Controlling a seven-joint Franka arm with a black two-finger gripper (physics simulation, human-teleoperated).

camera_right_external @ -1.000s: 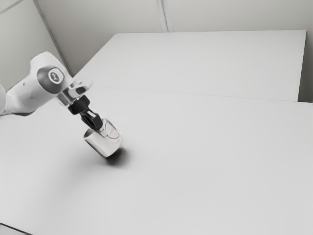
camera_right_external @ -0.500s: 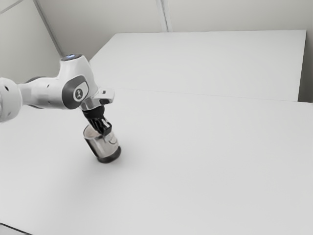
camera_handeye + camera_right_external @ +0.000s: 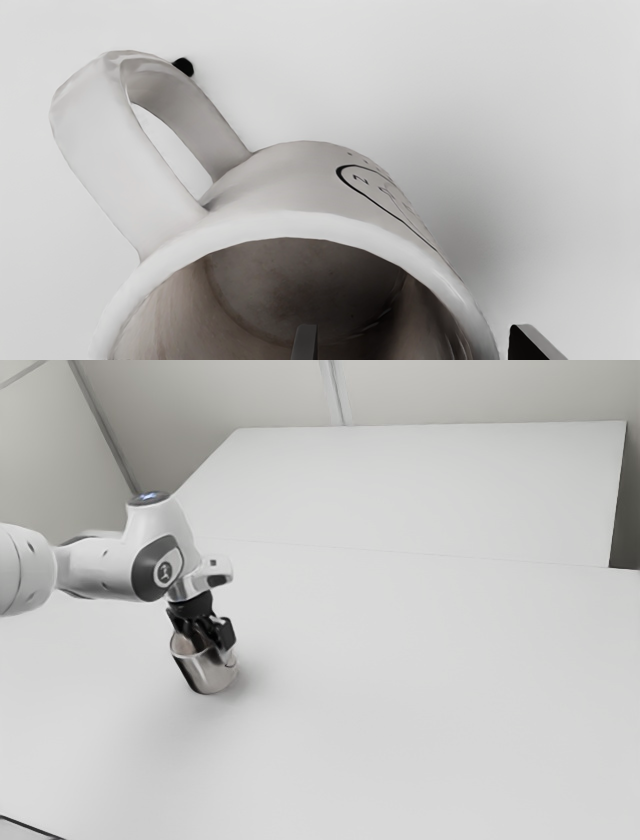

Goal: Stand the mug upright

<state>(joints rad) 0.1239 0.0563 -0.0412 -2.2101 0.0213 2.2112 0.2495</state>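
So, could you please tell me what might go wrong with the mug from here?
The open gripper has one finger inside the mug and one outside, so on withdrawing, the inner finger might catch the rim and topple it. The mug also seems to lean in the exterior view, so it may rock or tip if its base isn't flat.

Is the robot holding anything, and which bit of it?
Nothing is held: the open gripper has one finger inside the mug and one outside, the wall between them unpinched.
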